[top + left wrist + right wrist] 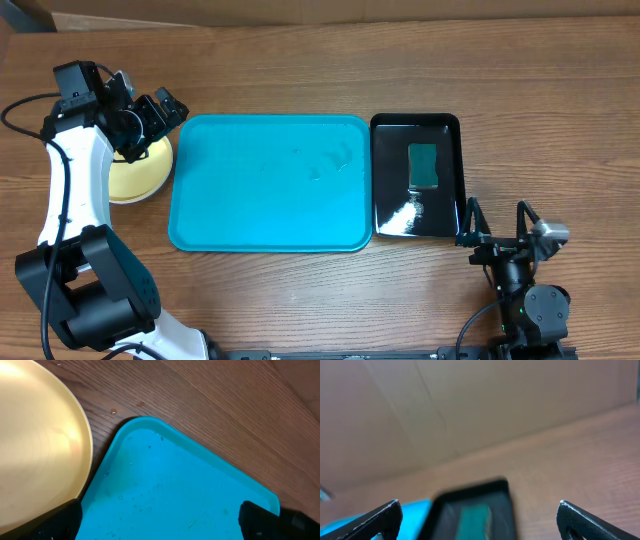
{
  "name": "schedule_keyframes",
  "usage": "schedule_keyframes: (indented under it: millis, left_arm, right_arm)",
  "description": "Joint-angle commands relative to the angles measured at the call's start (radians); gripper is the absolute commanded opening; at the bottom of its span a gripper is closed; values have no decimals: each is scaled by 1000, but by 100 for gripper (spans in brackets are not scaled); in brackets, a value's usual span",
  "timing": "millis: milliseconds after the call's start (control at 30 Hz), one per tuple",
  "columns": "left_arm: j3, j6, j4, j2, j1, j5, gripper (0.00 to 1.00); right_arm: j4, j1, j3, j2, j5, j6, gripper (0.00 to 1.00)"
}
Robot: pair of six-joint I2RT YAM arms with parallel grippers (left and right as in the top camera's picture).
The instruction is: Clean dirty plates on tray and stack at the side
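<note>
Wooden worktop (300,70) carries the turquoise tray (270,185). Pale yellow-green plate (130,182) lies just beside the tray's left edge. Left tool (152,127), over that plate, and right tool (496,220), beyond the black tray's right-near corner, both gape wide, empty.

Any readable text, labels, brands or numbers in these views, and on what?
None can be read. The turquoise tray, yellow plate, black tray, green sponge and table show no lettering; the right wrist view is too blurred to tell.

Table (300,60) matt wood grain; blue tray (270,205) smooth plastic; black tray (392,170) v. glossy
</note>
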Motion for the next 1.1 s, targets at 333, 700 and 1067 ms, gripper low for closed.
schedule_keyframes:
  millis: [333,700,1067]
  left_arm:
    - [15,25,1,6,-1,-4,100]
    - [15,25,1,6,-1,-4,100]
    - [15,25,1,6,0,-4,100]
  right_arm:
    - [5,-19,-11,-12,-73,-182,100]
    - [1,-139,-11,-12,-120,-409,100]
    - [1,-84,-11,-12,-125,-379,100]
